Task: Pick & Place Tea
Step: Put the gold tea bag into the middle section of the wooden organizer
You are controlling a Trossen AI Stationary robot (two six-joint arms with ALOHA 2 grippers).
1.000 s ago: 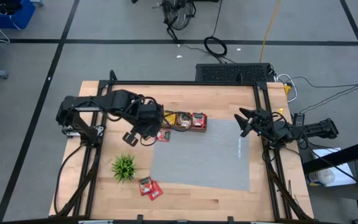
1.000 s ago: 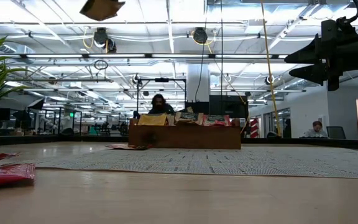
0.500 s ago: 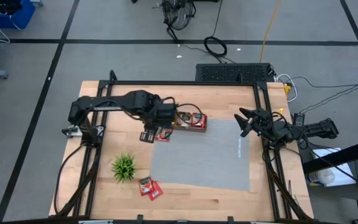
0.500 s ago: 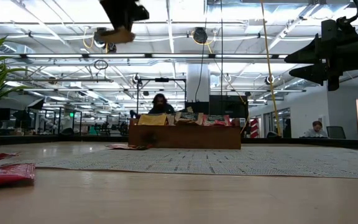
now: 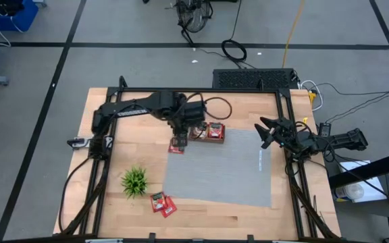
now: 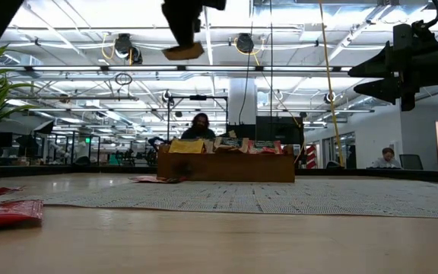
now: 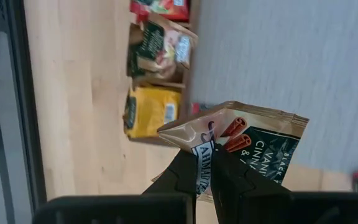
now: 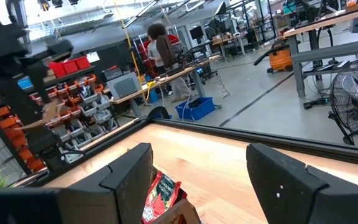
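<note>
Grey floor (image 5: 147, 61) crossed by dark tape lines; ceiling strip lights (image 6: 204, 72) glowed overhead; orange shop vacuum (image 8: 281, 58) and pedestal fan (image 8: 356, 102) stood beyond bench.

Wooden table (image 5: 248, 101), grey mat (image 5: 228, 169) (centre), plant (image 5: 134, 181), packets (image 5: 162, 202)

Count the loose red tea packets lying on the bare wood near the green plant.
2: two small flat red tea packets lie side by side just right of the small green plant; none seems hidden.
</note>
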